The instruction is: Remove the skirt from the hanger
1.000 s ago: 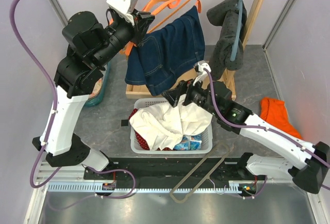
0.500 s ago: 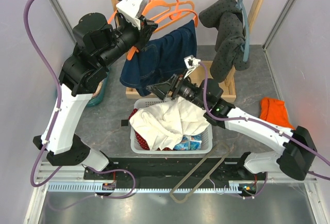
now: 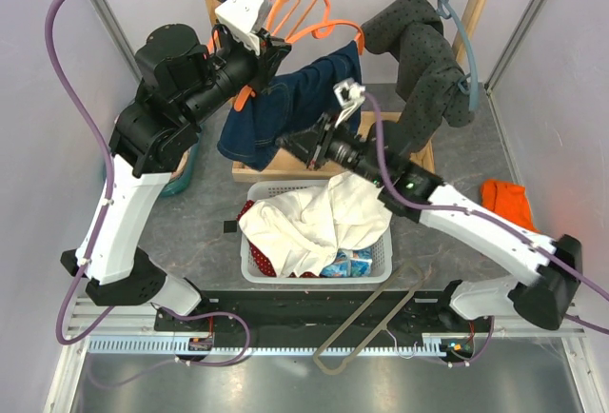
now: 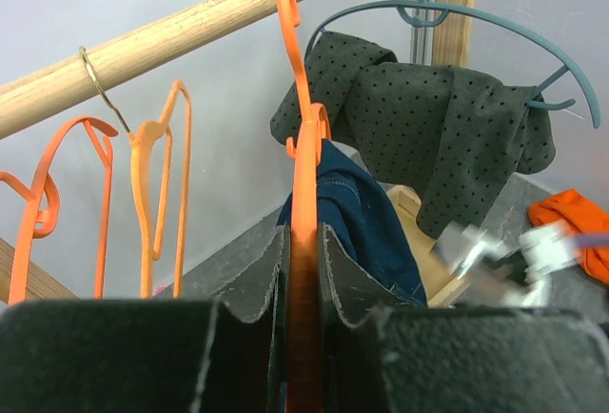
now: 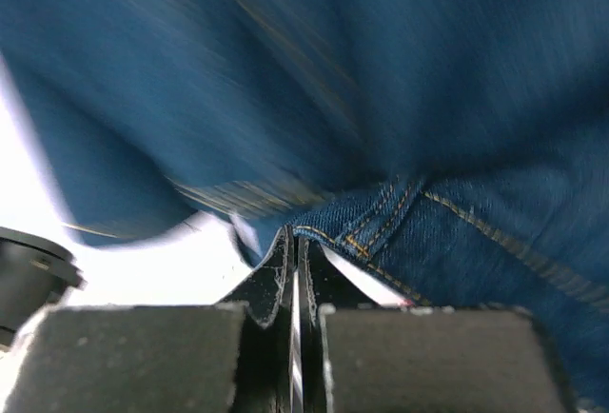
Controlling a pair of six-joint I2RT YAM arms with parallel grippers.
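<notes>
Spare thin orange plastic hangers (image 4: 157,194) hung just left of the left gripper (image 4: 303,275); grey dotted cloth (image 4: 447,137) blocked ahead-right.

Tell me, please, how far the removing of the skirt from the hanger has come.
Done: both grasps look made. The left hand is shut on the thin orange plastic hanger, and the right hand pinches an edge of the blue denim skirt. In hand: apparently the pull. Left: the skirt drapes over the hanger, so it is not yet free.

No readable text, labels, brand names, numbers or signs appear in any of the three views.
</notes>
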